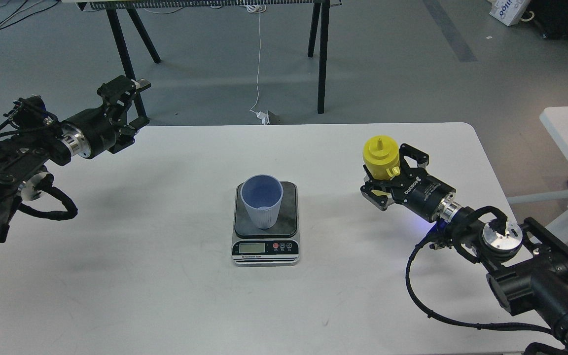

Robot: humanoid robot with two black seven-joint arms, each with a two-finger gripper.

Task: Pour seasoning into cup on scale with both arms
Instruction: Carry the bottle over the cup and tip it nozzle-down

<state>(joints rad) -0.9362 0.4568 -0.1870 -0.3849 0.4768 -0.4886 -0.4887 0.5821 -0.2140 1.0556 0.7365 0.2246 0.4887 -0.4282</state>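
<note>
The cup (262, 201) stands on the scale (266, 230) mid-table (165, 296), with the seasoning (380, 157) well to its right.

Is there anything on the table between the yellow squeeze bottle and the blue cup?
Nothing. In the head view, only bare white table lies between the yellow squeeze bottle in the right tool and the blue cup on the scale.

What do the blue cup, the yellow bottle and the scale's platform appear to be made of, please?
The light blue cup looks like thin matte plastic, judging by its fine moulded ribs. The yellow squeeze bottle seems glossy plastic, with soft highlights on its cap. The scale has a dark grey platform, possibly glass or smooth plastic given its faint sheen, and a silver front that may be metal or painted plastic.
</note>
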